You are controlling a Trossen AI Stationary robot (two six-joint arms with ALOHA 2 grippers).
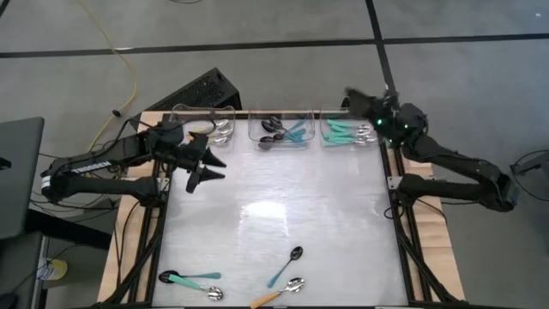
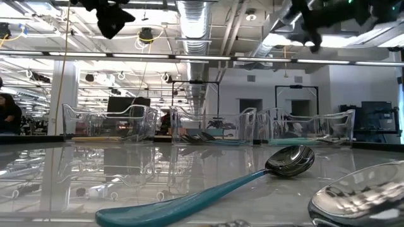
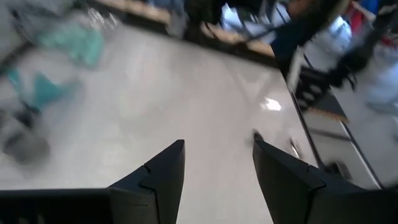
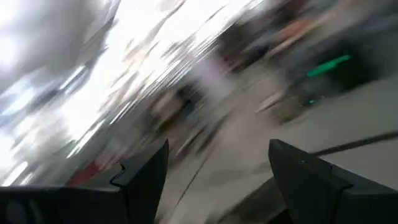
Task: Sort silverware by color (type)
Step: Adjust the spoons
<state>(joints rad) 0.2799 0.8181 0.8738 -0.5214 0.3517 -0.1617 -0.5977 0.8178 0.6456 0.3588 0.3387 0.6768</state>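
Note:
Four spoons lie flat near the table's near edge: a teal-handled spoon with a black bowl (image 1: 187,277), a silver spoon (image 1: 211,293), a second teal-handled spoon with a black bowl (image 1: 286,266) (image 2: 240,183), and an orange-handled spoon with a silver bowl (image 1: 279,294). More spoons lie in three clear bins at the far edge. My left gripper (image 1: 210,169) (image 3: 217,146) is open and empty, raised over the far left of the table. My right gripper (image 1: 350,96) (image 4: 217,146) is open and empty, raised by the right bin (image 1: 347,130).
The left bin (image 1: 202,124) holds silver spoons, the middle bin (image 1: 281,131) black-bowled and teal ones, and the right bin teal ones. The table's middle (image 1: 283,202) is bare and glossy. A black box sits beyond the far edge.

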